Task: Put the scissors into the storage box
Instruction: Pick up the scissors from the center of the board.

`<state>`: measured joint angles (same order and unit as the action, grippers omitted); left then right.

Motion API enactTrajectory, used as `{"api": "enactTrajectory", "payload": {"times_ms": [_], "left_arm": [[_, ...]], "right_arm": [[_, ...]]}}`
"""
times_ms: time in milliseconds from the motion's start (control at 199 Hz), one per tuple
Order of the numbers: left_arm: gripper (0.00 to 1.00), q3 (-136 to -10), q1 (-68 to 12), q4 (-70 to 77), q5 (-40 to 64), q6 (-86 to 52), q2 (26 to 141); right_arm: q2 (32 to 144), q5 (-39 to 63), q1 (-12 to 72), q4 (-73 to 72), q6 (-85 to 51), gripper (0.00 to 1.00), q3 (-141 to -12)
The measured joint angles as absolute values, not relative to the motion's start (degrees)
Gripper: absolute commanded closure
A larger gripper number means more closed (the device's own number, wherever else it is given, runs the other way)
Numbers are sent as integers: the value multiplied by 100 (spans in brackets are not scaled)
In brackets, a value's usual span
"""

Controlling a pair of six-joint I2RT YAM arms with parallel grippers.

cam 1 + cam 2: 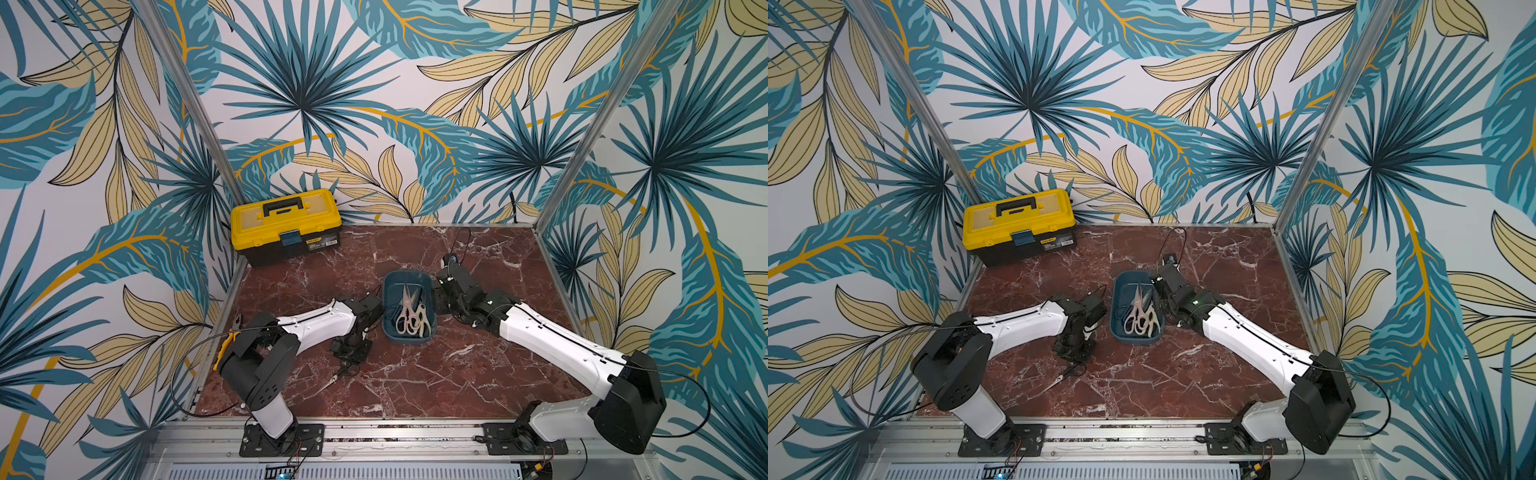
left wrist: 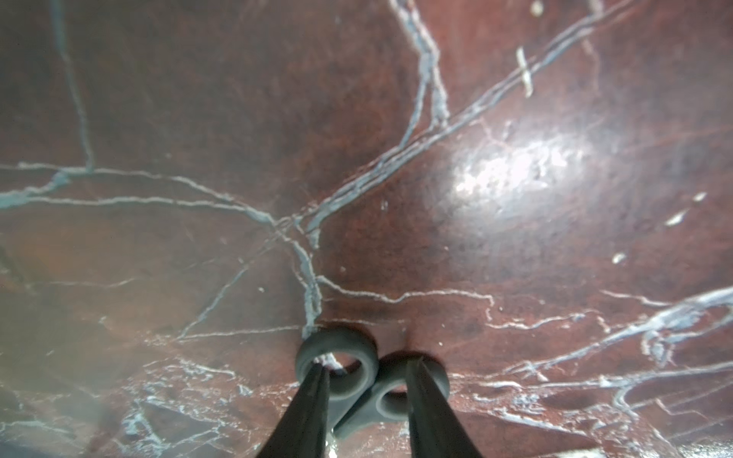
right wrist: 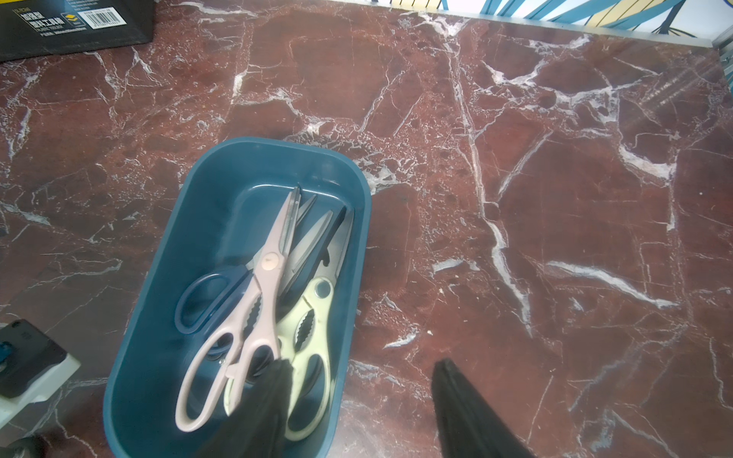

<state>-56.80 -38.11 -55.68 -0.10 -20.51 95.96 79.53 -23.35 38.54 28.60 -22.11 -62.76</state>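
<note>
A small black-handled pair of scissors (image 1: 343,374) (image 1: 1067,374) lies on the red marble table, blades toward the front left. My left gripper (image 1: 351,353) (image 2: 367,366) points straight down onto its two handle rings (image 2: 349,370). It is open, with one fingertip over each ring and not pressing the rings. The teal storage box (image 1: 387,309) (image 1: 1115,316) (image 3: 238,144) holds several scissors: a pinkish cream pair (image 3: 258,313), a pale yellow pair (image 3: 313,317) and a blue-handled pair (image 3: 206,297). My right gripper (image 1: 441,291) (image 3: 361,365) is open at the box's right side, holding nothing.
A yellow-and-black toolbox (image 1: 286,226) (image 1: 1019,226) stands at the back left corner. Yellow-handled pliers (image 1: 226,340) lie by the left edge, partly behind my left arm. Metal frame posts and patterned walls close in the table on three sides.
</note>
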Motion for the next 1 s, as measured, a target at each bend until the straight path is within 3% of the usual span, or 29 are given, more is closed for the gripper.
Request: {"api": "enactTrajectory", "payload": {"times_ms": [196, 497, 1003], "left_arm": [[67, -5664, -3780, -5529, 117, -1977, 9616], [57, -5673, -3763, -5575, 152, -1988, 9607], [57, -5682, -3800, -5658, 829, -1678, 9625]], "right_arm": [[7975, -2338, 3854, 2860, -2211, 38, -6276], [7979, -2335, 3854, 2862, -2211, 38, -6278], [8093, -2329, 3854, 2884, -2211, 38, -6353]]}}
